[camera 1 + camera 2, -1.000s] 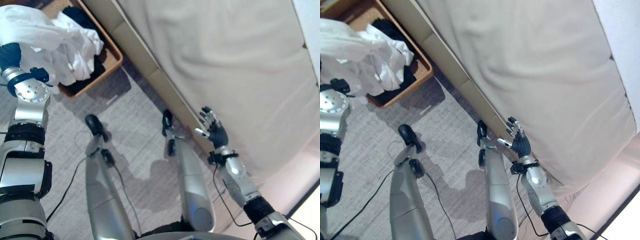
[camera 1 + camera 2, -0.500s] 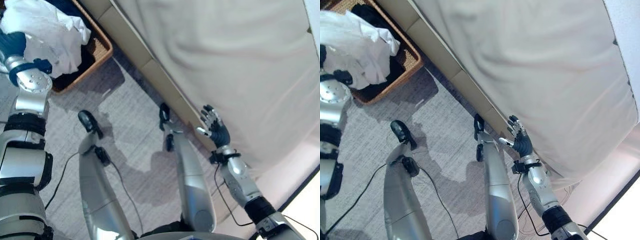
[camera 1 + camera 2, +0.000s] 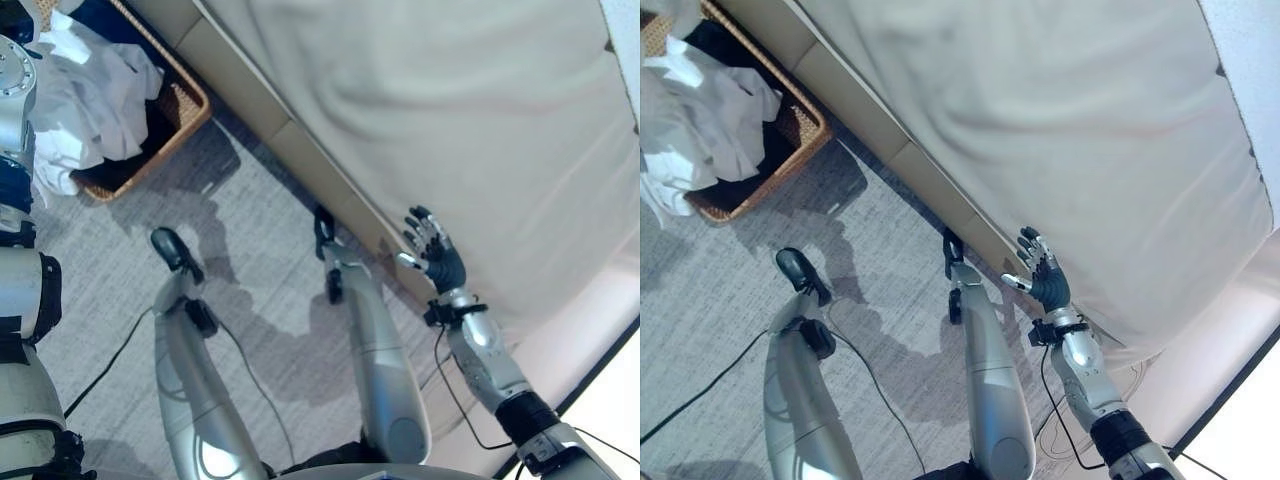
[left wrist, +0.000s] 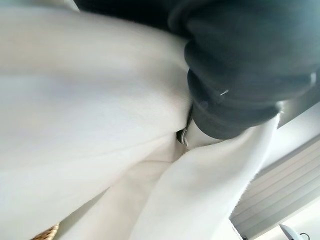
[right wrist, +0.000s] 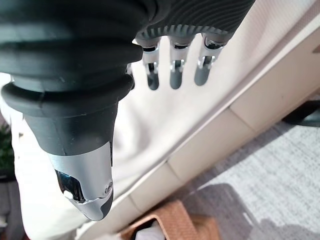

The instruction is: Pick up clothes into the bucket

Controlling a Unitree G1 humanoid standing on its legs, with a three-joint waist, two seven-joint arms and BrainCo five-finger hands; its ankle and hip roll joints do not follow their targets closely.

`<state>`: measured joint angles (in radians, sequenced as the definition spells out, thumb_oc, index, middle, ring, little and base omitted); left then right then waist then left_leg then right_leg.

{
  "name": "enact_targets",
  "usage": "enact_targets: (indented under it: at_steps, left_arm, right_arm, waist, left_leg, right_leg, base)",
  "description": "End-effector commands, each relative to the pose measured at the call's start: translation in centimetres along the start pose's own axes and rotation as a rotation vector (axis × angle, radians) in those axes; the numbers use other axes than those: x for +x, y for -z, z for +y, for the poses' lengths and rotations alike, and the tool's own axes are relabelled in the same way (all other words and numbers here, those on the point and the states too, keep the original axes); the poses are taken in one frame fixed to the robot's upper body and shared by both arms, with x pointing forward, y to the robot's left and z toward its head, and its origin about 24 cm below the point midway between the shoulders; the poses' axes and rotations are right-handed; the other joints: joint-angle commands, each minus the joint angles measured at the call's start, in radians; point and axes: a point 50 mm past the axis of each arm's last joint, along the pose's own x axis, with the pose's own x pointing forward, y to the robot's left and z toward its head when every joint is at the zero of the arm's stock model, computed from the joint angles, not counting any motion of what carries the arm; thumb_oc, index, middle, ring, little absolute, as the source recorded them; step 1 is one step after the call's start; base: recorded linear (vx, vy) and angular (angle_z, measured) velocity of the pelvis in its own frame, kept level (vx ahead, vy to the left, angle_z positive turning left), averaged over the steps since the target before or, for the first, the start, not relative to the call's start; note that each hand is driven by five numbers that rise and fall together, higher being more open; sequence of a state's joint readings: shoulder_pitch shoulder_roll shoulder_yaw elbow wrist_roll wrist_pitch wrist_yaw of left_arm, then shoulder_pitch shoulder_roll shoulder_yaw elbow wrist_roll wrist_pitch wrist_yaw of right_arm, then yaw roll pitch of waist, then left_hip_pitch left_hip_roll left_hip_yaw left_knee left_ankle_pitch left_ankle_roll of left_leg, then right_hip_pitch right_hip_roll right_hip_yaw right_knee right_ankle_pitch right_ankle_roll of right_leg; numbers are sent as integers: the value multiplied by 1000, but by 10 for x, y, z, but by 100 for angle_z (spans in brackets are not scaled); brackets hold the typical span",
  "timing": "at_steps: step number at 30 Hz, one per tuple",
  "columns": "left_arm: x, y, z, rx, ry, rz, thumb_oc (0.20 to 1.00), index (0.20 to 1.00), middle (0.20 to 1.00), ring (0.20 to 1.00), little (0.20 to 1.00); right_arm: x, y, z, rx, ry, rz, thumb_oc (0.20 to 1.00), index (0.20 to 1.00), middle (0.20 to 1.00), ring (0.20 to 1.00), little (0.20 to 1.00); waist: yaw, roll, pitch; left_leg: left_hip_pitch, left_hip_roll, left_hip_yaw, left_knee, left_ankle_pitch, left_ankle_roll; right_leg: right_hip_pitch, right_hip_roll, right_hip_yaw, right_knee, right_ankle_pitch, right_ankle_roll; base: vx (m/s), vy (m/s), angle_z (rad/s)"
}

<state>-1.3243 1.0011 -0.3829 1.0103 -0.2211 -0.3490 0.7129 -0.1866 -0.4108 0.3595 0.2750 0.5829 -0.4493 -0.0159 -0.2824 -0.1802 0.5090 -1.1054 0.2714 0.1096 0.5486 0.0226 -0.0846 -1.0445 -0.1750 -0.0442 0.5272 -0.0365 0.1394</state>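
Basket: I see the woven wicker basket on the grey carpet by the bed base, at my far left
Clothes: white garments are heaped over dark ones inside it, one white edge spilling over the near rim
Left hand: my left arm rises beside the basket; in the left wrist view white cloth presses against the dark wrist cover and hides the fingers, so I cannot tell whether they grip it or have let go
Right hand: my right hand is raised next to the cream bed sheet, fingers spread, carrying nothing
Progress: I judge the white load is at or in the basket; nothing loose shows on the carpet or sheet
Left to do: confirm the release, tuck in the overhanging edge
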Motion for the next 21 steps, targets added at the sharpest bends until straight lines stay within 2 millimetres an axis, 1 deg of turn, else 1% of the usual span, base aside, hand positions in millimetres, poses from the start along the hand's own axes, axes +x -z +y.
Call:
enact_targets:
  at_steps: [1,3,4,5,6,8,9,10,11,12,13,18,21]
  left_arm:
    - [-21,39,14,44,-2,84,200,200,200,200,200]
    - [-27,50,18,87,-2,119,200,200,200,200,200]
    - [-32,61,23,139,-1,142,200,200,200,200,200]
    - [-35,66,26,168,5,155,200,200,200,200,200]
    - [-35,66,26,168,5,155,200,200,200,200,200]
    - [-39,76,31,217,12,185,200,200,200,200,200]
    - [-39,77,32,222,12,189,200,200,200,200,200]
    - [-40,78,31,216,14,196,275,275,275,275,275]
    - [-41,78,30,215,13,198,567,567,567,567,567]
    - [-40,77,31,213,12,195,674,674,674,674,674]
    - [-39,76,29,212,14,190,1000,1000,1000,1000,1000]
    - [-34,68,24,185,27,176,1000,1000,1000,1000,1000]
    - [-34,69,21,174,43,199,1000,1000,1000,1000,1000]
  right_arm:
    - [-20,-2,-13,1,36,-24,1000,1000,1000,1000,1000]
    - [-21,-3,-13,8,40,-32,1000,1000,1000,1000,1000]
    - [-23,-3,-13,14,45,-37,1000,1000,1000,1000,1000]
    - [-23,-4,-14,10,46,-39,1000,1000,1000,1000,1000]
    - [-23,-4,-14,10,46,-38,1000,1000,1000,1000,1000]
    - [-24,-4,-15,5,54,-42,1000,1000,1000,1000,1000]
    - [-25,-5,-16,7,57,-45,1000,1000,1000,1000,1000]
    - [-25,-5,-17,6,62,-45,1000,1000,1000,1000,1000]
    - [-26,-4,-18,3,66,-43,1000,1000,1000,1000,1000]
    - [-27,-4,-19,1,68,-39,1000,1000,1000,1000,1000]
    - [-27,-4,-19,2,67,-40,1000,1000,1000,1000,1000]
    - [-27,-2,-19,10,71,-33,1000,1000,1000,1000,1000]
    - [-25,-1,-18,8,65,-26,1000,1000,1000,1000,1000]
  waist:
    - [-13,15,-149]
    - [-15,9,-149]
    - [-16,1,-148]
    - [-16,-1,-148]
    - [-17,0,-149]
    - [-20,-6,-148]
    - [-21,-8,-148]
    - [-23,-10,-148]
    - [-24,-11,-148]
    - [-25,-12,-149]
    - [-26,-12,-150]
    - [-26,-6,-154]
    - [-23,3,-163]
  left_leg:
    - [-42,24,-93,34,-71,-31]
    - [-57,23,-96,39,-71,-30]
    - [-70,23,-100,40,-69,-30]
    - [-75,24,-101,40,-68,-30]
    - [-76,24,-101,41,-68,-30]
    - [-85,26,-103,37,-65,-30]
    - [-88,27,-102,36,-64,-30]
    - [-92,27,-103,35,-63,-30]
    - [-95,26,-105,34,-61,-29]
    - [-97,26,-107,32,-60,-28]
    - [-99,27,-106,32,-59,-29]
    - [-87,24,-105,16,-55,-28]
    - [-82,22,-103,12,-54,-27]
  right_leg:
    - [-55,-43,36,-83,105,49]
    - [-67,-42,36,-78,106,48]
    - [-77,-40,36,-78,107,47]
    - [-81,-40,34,-79,108,47]
    - [-81,-40,33,-79,108,47]
    - [-89,-38,30,-81,111,47]
    - [-91,-37,28,-82,112,47]
    - [-93,-37,27,-83,113,47]
    - [-96,-37,26,-83,114,47]
    - [-99,-37,26,-84,114,47]
    - [-99,-37,25,-86,115,47]
    - [-91,-37,24,-94,116,47]
    - [-86,-37,26,-99,115,47]
  base:
    - [-8,-10,-4]
    - [-13,-34,-3]
    - [-11,-40,-2]
    - [0,0,0]
    - [0,0,0]
    - [0,0,0]
    - [0,0,0]
    - [0,0,0]
    - [0,0,0]
    - [0,0,0]
    - [0,0,0]
    - [1,6,0]
    - [2,12,0]
